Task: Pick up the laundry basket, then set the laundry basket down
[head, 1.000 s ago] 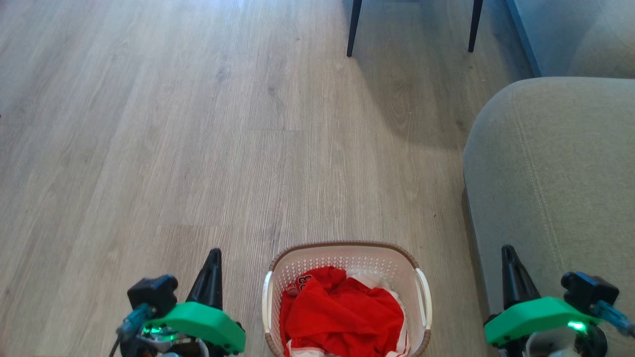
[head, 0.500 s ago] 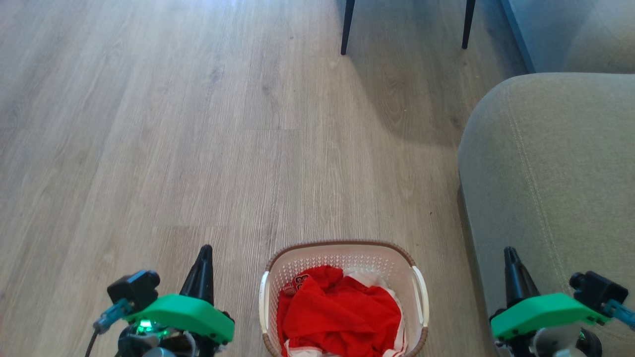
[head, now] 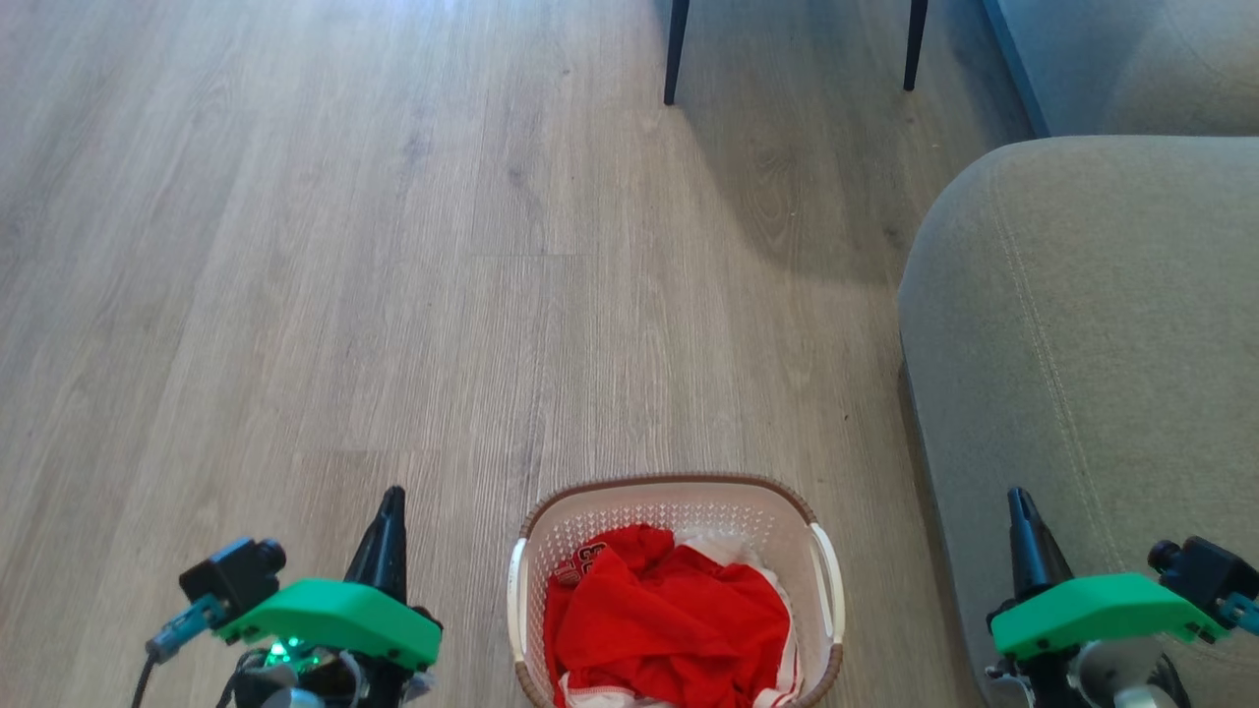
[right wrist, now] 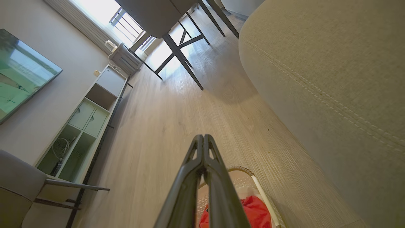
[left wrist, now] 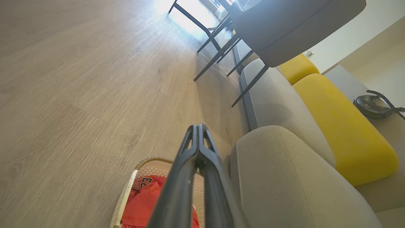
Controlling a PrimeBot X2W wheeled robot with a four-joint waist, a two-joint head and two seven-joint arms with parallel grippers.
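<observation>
Both arms have spread a little outward from the laundry basket (head: 679, 511) over the last second. The left gripper (head: 391, 494) has slid toward the left edge of the head view and the right gripper (head: 1017, 497) toward the right edge. The camera itself has also drifted, so the chair legs (head: 675, 49) and the sofa arm (head: 1082, 344) sit slightly further left than before. The basket stands on the wooden floor (head: 295, 295) at the bottom middle of the head view, between the two grippers and apart from both. Its near end is cut off by the frame. Red and white clothes (head: 669, 619) lie heaped inside it. Each gripper's fingers are pressed together tip to tip, clenched on nothing, as the wrist views show. The left gripper hangs beside the basket's left handle (head: 513, 600), over bare floor. The right one seems to hang over the sofa arm's edge, though whether it touches the fabric I cannot tell.
</observation>
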